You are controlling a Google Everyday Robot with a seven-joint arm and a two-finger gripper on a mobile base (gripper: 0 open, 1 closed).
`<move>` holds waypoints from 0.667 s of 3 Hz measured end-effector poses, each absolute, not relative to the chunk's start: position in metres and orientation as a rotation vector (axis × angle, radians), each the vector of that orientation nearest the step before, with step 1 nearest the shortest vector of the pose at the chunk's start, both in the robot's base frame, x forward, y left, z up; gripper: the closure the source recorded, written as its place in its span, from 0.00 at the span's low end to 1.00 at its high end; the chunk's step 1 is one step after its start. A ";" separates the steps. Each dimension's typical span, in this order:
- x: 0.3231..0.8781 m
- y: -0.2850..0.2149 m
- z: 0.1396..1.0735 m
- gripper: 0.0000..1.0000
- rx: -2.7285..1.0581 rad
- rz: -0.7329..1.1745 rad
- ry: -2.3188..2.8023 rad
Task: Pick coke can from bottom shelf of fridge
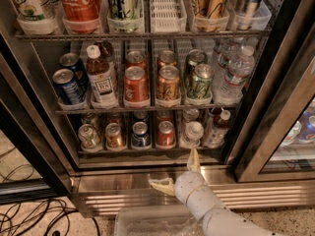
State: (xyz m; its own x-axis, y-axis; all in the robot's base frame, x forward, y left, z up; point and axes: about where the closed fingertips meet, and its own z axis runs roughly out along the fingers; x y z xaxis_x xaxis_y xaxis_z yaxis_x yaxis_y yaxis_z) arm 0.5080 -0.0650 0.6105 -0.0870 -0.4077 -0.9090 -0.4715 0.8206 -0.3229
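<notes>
The coke can (166,133), small and red with a silver lid, stands upright in a lane of the bottom shelf (123,152), between a dark blue can (140,134) and a clear bottle (192,132). The fridge (123,183) is open, with its steel base below the shelf. My gripper (176,172) is open and empty in front of the base. It sits below and slightly right of the coke can, apart from it. One finger (193,159) points up at the shelf rail and the other (160,185) points left.
Copper (114,136) and silver-green (88,136) cans stand left on the bottom shelf, and a dark bottle (216,127) at right. The middle rack holds a larger red can (136,85). The door frame (275,122) is at right. A clear bin (147,222) and cables (29,215) lie below.
</notes>
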 end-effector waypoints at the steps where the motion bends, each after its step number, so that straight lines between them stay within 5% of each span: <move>1: 0.508 -0.065 0.610 0.00 -0.690 0.060 1.703; 2: 0.514 -0.066 0.601 0.06 -0.681 0.030 1.673</move>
